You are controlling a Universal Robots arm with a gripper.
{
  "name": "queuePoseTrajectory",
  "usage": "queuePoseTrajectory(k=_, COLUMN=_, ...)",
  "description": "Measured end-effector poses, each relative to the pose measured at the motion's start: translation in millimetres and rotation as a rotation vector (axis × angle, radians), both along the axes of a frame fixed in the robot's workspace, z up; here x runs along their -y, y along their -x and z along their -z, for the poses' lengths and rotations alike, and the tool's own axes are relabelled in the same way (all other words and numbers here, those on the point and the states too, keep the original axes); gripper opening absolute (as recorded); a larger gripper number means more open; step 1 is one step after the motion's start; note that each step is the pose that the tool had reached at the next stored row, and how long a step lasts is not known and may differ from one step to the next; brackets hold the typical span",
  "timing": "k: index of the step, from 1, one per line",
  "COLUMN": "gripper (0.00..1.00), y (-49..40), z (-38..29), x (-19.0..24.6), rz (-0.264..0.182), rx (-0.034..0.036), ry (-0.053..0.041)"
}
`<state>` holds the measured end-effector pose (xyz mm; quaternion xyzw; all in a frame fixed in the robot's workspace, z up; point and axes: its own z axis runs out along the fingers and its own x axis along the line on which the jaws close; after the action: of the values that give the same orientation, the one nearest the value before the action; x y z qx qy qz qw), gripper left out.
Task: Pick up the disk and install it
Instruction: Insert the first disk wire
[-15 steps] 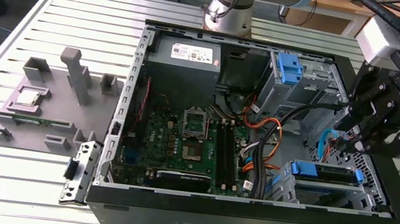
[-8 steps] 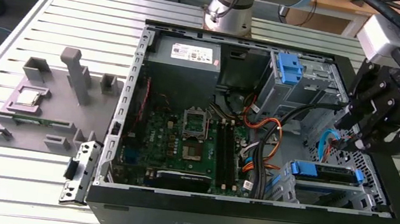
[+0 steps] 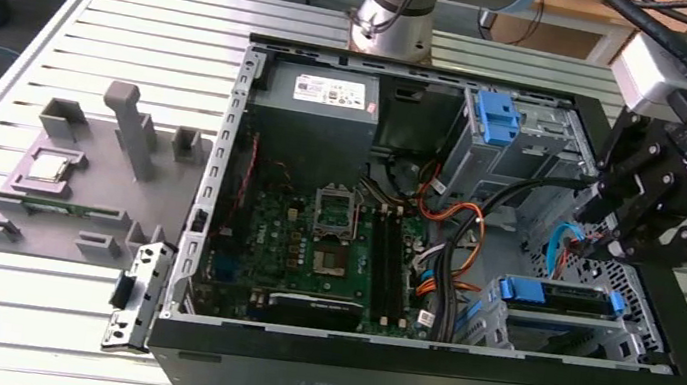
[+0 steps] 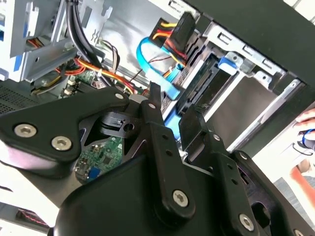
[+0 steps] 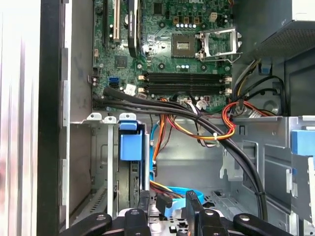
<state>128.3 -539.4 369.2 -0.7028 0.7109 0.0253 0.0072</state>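
The disk [image 3: 554, 296], framed by its blue carrier, lies in the drive bay at the front corner of the open computer case, on the exterior view's right. In the first wrist view its blue carrier tab [image 5: 130, 145] stands in the metal bay slot. The second wrist view shows the disk [image 4: 204, 86] edge-on in the bay. My gripper [image 3: 608, 252] hovers just above and behind that bay. Its fingers are apart, with nothing held, in both wrist views [image 4: 172, 105] [image 5: 167, 196]. A light blue data cable [image 4: 147, 59] runs just past the fingertips.
The case holds a green motherboard [image 3: 310, 238], a grey power supply [image 3: 320, 91], a second blue bracket [image 3: 495, 118] in the upper bay, and black and orange cables [image 5: 206, 128]. A grey fixture [image 3: 90, 177] sits on the slatted table. A person's hand [image 4: 307, 128] shows beyond the case.
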Motion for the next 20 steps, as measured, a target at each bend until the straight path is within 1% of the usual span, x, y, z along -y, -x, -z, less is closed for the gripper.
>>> queuePoseTrajectory(k=2, gripper=0.42, y=-2.4, z=2.0, x=-0.1, rz=0.000, rx=0.0000, ry=-0.0002)
queuePoseTrajectory(k=6, gripper=0.42, y=-4.3, z=7.6, x=-0.1, rz=0.000, rx=0.0000, ry=0.0009)
queuePoseTrajectory(k=11, gripper=0.42, y=-5.5, z=11.3, x=0.6, rz=0.000, rx=-0.0014, ry=0.0028)
queuePoseTrajectory(k=17, gripper=0.42, y=-5.5, z=15.8, x=2.7, rz=0.000, rx=-0.0035, ry=0.0041)
queuePoseTrajectory(k=20, gripper=0.42, y=-5.5, z=16.4, x=3.0, rz=0.000, rx=-0.0041, ry=0.0043)
